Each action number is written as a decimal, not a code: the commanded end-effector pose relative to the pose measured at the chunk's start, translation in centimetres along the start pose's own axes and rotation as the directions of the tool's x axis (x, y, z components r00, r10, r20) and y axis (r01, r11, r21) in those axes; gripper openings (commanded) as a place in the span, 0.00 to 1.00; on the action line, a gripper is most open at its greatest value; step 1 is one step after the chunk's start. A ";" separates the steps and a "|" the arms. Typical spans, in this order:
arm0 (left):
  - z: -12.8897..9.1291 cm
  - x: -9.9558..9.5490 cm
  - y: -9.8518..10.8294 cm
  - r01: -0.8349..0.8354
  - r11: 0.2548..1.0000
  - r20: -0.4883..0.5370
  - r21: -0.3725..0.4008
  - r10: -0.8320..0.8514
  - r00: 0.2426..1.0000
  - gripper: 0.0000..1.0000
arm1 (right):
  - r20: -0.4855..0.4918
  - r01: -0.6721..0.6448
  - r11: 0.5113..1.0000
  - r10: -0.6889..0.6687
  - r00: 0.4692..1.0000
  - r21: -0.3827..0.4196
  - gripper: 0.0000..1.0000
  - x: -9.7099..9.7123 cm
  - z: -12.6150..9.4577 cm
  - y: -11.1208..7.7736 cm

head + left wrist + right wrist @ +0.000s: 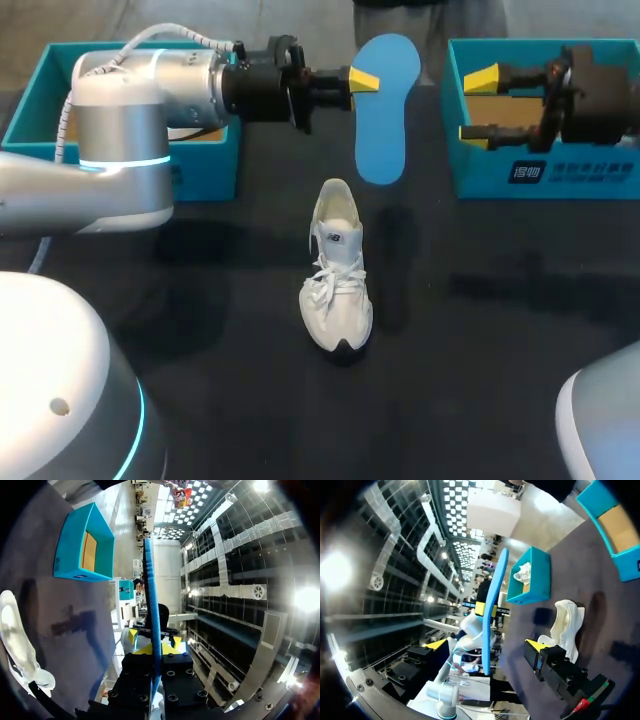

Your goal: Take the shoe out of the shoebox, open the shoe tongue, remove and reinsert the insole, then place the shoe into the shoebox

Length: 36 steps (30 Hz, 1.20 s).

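My left gripper (365, 80) is shut on a blue insole (386, 108) and holds it in the air above the back middle of the table. In the left wrist view the insole (151, 595) stands edge-on between the fingers of the left gripper (154, 647). A white shoe (337, 270) rests upright on the black table with its toe toward the front; it also shows beside the grip (15, 630). My right gripper (478, 107) hangs open and empty over the right teal shoebox (545, 170). From the right wrist, the right gripper (487, 643) faces the insole (496, 600) and the shoe (567, 622).
A second teal box (215, 160) stands at the back left, partly hidden behind my left arm; a white shoe lies in it (523, 572). The black tabletop (250, 400) spreads around the shoe.
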State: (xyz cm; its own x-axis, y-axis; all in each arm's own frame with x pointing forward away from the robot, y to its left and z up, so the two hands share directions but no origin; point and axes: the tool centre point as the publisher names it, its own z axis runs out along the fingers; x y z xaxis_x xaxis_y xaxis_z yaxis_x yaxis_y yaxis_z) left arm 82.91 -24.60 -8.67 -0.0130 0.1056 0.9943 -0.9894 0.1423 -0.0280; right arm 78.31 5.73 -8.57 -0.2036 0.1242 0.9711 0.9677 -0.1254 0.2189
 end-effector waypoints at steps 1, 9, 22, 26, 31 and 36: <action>0.0 0.0 0.0 0.000 1.000 0.003 0.000 0.000 1.000 0.00 | 0.000 -0.002 1.000 0.002 1.000 0.007 1.00 -0.1 0.5 0.4; 0.0 0.0 0.0 -0.013 1.000 0.005 -0.008 0.013 1.000 0.00 | 0.002 -0.004 1.000 0.004 1.000 0.025 1.00 -0.2 0.6 0.5; -1.0 0.4 -0.9 -0.582 0.812 0.047 -0.047 0.584 0.811 0.00 | 0.002 -0.004 1.000 0.004 1.000 0.025 1.00 -0.2 0.6 0.5; -1.0 0.6 -1.2 -0.744 0.667 0.073 -0.018 0.743 0.665 0.00 | 0.002 -0.004 1.000 0.004 1.000 0.025 1.00 -0.2 0.6 0.5; -1.0 0.6 -1.2 -0.744 0.667 0.073 -0.018 0.743 0.665 0.00 | 0.002 -0.004 1.000 0.004 1.000 0.025 1.00 -0.2 0.6 0.5; -1.0 0.6 -1.2 -0.744 0.667 0.073 -0.018 0.743 0.665 0.00 | 0.002 -0.004 1.000 0.004 1.000 0.025 1.00 -0.2 0.6 0.5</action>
State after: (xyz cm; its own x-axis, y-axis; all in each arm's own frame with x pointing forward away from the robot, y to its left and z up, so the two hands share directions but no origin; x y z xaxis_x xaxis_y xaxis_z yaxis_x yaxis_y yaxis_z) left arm 84.86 -23.72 -8.15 -0.7437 0.1113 0.6591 -0.6576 0.0550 -0.7513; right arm 78.82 6.07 -8.65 -0.1996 0.1241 0.9720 0.9718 -0.1018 0.2126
